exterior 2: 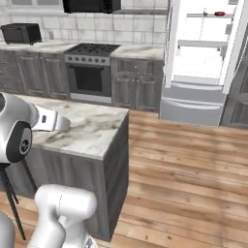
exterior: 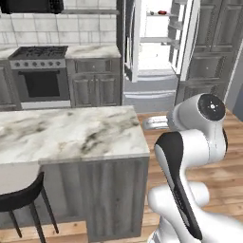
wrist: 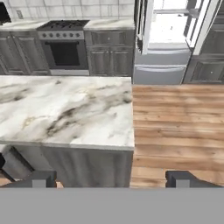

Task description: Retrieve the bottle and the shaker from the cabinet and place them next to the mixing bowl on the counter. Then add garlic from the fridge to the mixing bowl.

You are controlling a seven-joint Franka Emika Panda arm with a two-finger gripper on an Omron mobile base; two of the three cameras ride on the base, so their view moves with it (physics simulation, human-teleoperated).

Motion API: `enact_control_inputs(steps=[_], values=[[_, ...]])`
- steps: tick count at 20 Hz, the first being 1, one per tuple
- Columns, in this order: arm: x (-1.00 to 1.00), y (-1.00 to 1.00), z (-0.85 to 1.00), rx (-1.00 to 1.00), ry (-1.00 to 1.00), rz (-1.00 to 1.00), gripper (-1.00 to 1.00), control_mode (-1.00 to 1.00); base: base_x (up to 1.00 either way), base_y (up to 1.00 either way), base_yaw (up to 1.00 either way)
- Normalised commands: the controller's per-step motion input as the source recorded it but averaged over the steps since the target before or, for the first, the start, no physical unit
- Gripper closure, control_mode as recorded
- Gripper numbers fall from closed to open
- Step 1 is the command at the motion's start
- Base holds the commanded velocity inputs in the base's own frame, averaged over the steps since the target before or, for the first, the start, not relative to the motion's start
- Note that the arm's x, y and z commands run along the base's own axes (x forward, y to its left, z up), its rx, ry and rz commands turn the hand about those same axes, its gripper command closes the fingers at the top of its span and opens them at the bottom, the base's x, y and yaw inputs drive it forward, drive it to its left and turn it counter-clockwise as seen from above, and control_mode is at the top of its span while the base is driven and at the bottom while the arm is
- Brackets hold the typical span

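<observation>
In the left base view we see the table (exterior: 71, 133), a marble island with grey sides, and a black stool (exterior: 21, 201) tucked beside it. Far back stands the fridge (exterior: 159, 52) with its doors swung open, tall and upright, facing us. A small red thing (exterior: 162, 12) sits on a high shelf inside; we cannot tell what it is. A stove (exterior: 39, 76) stands left of the fridge. We find no writing to read.

In the right base view the fridge (exterior 2: 201, 58) is at the upper right, open, with the same red thing (exterior 2: 220, 13) up high. The stove (exterior 2: 89, 72) and a black toaster oven (exterior 2: 20, 33) sit along the back wall. The table (exterior 2: 82, 128) is near us.

In the hand view our hand (wrist: 111, 179) hangs above the table's (wrist: 65, 109) near edge, its two fingers (wrist: 41, 178) spread wide, holding nothing. The wood floor (wrist: 175, 122) runs toward the fridge (wrist: 168, 39).
</observation>
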Motion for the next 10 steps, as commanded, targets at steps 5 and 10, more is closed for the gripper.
enact_control_inputs(steps=[5,10], values=[[0.00,0.00,0.00,0.00,0.00,0.00,-1.00,1.00,0.05,-1.00,0.02],[0.00,0.00,0.00,0.00,0.00,0.00,-1.00,1.00,0.86,-1.00,0.10]])
